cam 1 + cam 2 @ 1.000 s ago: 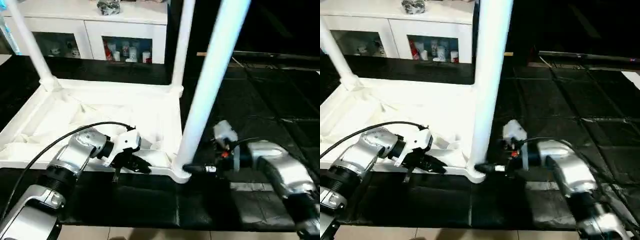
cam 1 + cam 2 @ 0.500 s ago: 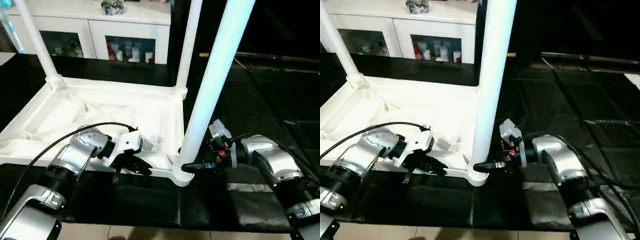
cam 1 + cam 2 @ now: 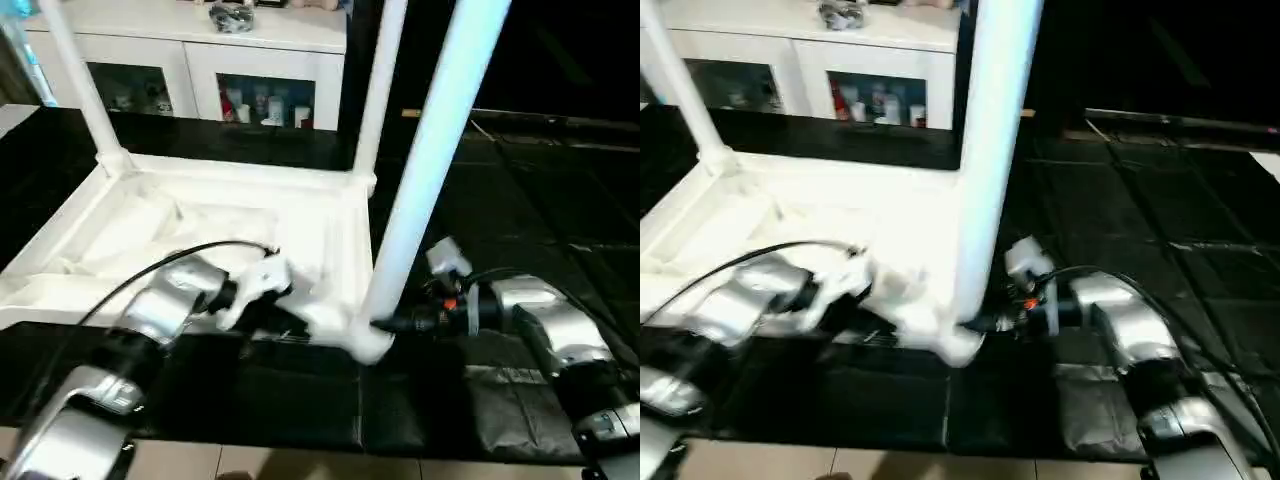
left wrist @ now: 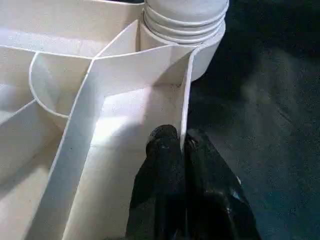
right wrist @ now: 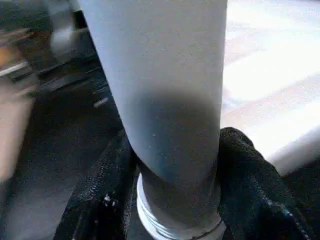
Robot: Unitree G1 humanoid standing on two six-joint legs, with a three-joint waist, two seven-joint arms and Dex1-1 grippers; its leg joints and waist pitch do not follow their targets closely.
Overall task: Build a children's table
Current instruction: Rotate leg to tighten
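Tabletop lies upside down on the black-covered work table, ribbed underside up, in the head views, with a white cabinet beyond its far edge. Three legs stand in its corner sockets: two far ones and the near leg at the corner closest to the right arm. The left gripper sits at the tabletop's near rim beside that corner; the right gripper reaches the near leg's base.

Left wrist view: the jaws are together, pinching the tabletop's thin rim wall, just short of the corner socket.

Right wrist view: the jaws straddle the near leg just above its ringed foot, one black finger on each side, touching it.
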